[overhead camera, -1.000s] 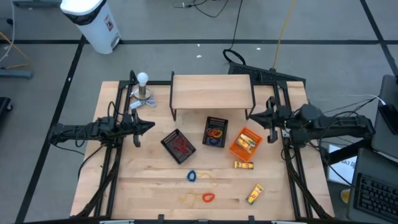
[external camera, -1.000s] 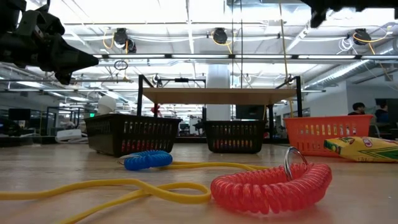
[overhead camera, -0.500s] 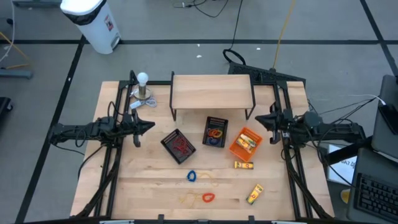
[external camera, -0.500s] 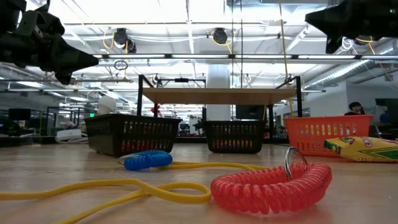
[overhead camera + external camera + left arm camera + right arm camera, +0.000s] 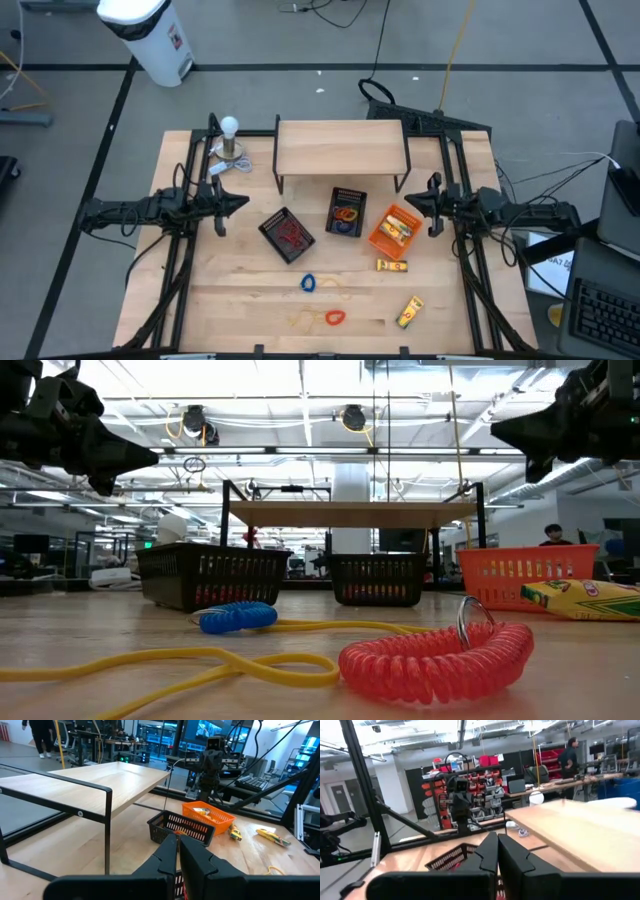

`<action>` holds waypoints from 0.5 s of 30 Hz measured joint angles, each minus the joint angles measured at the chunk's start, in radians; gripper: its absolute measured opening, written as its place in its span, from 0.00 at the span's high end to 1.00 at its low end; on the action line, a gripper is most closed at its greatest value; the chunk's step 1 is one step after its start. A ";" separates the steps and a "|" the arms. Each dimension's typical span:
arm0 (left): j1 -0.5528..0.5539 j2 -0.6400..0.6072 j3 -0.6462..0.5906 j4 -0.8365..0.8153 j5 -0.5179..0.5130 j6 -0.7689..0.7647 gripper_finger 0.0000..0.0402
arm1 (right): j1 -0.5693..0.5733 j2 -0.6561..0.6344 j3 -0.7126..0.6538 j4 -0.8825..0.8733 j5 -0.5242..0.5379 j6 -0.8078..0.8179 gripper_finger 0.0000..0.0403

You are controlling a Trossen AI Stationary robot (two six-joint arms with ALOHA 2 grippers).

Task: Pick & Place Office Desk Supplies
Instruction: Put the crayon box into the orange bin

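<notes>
Where lit, wooden table (image 5: pixel 240 290) (bustling workshop)

We see a wooden shelf (image 5: pixel 340 148) at the table's far side, with a white ball on a stand (image 5: pixel 230 138) to its left. Two black mesh trays (image 5: pixel 287 235) and an orange tray (image 5: pixel 378 238) sit nearer.

Robotics lab / open workshop floor. Wooden bench (image 5: pixel 250 290) w/ two dark arms on black frame, bare concrete floor w/ tape lines, exposed ceiling lights (image 5: pixel 350 417), red parts bins (image 5: pixel 485 780), monitors (image 5: pixel 212 727) + workstations behind.
</notes>
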 joint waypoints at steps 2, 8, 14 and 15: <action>0.000 0.000 0.000 0.000 0.000 0.000 0.94 | 0.000 -0.005 -0.007 0.006 0.000 0.019 1.00; 0.000 0.000 0.000 0.000 0.000 0.000 0.94 | 0.000 -0.005 -0.011 -0.003 0.000 0.025 1.00; 0.000 0.000 0.000 0.000 0.000 0.000 0.94 | 0.000 -0.004 -0.012 -0.022 -0.004 -0.004 1.00; 0.000 0.000 0.000 0.000 0.000 0.000 0.94 | 0.000 -0.004 -0.012 -0.022 -0.004 -0.004 1.00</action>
